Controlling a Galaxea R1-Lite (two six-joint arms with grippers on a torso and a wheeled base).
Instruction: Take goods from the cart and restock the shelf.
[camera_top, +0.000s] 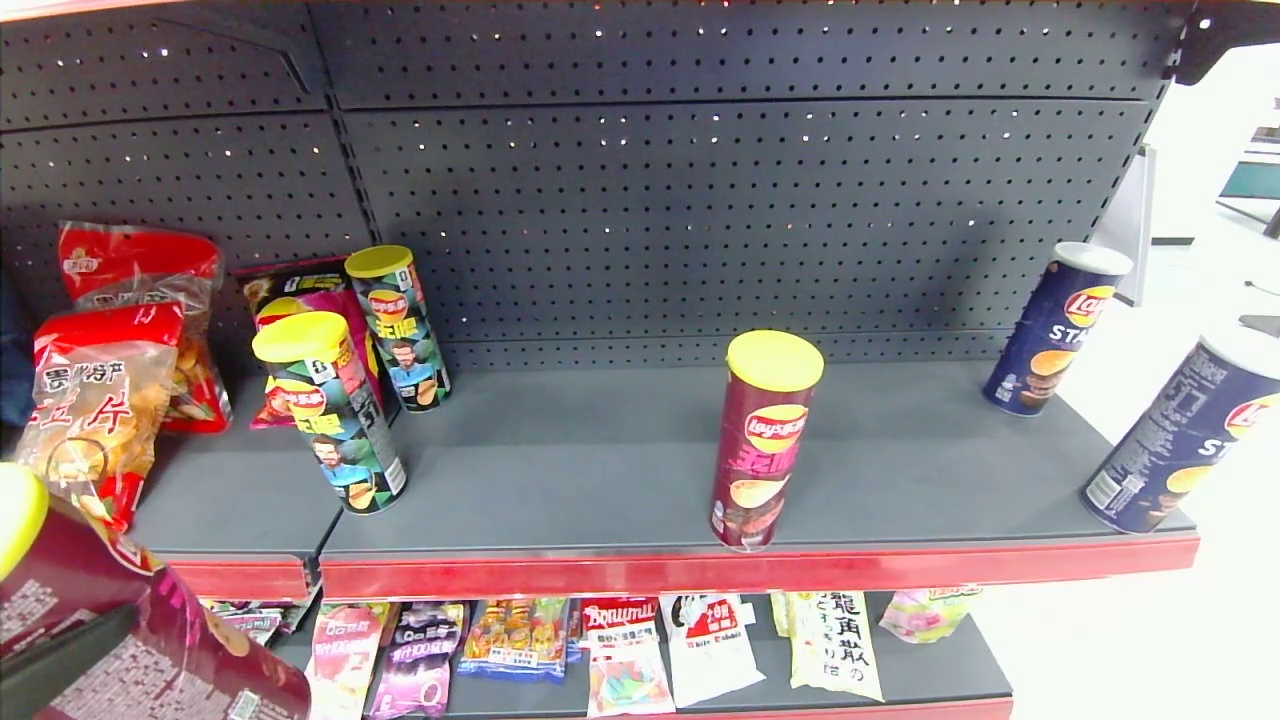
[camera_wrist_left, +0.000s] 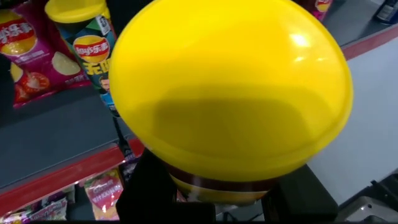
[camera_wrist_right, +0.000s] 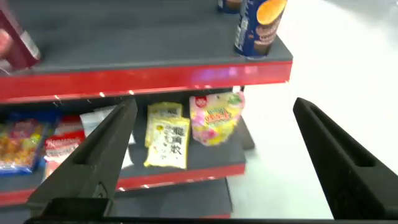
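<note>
My left gripper is shut on a maroon chip can with a yellow lid, held low at the left, in front of the shelf. One dark finger lies across the can's side. A matching maroon can stands upright near the shelf's front edge, in the middle. Two teal-patterned cans stand at the left, and two dark blue cans at the right end. My right gripper is open and holds nothing, below the shelf's red front lip.
Red snack bags and a pink bag crowd the shelf's left end. Bare shelf lies between the teal cans and the maroon can, and from there to the blue cans. Several candy packets lie on the lower shelf.
</note>
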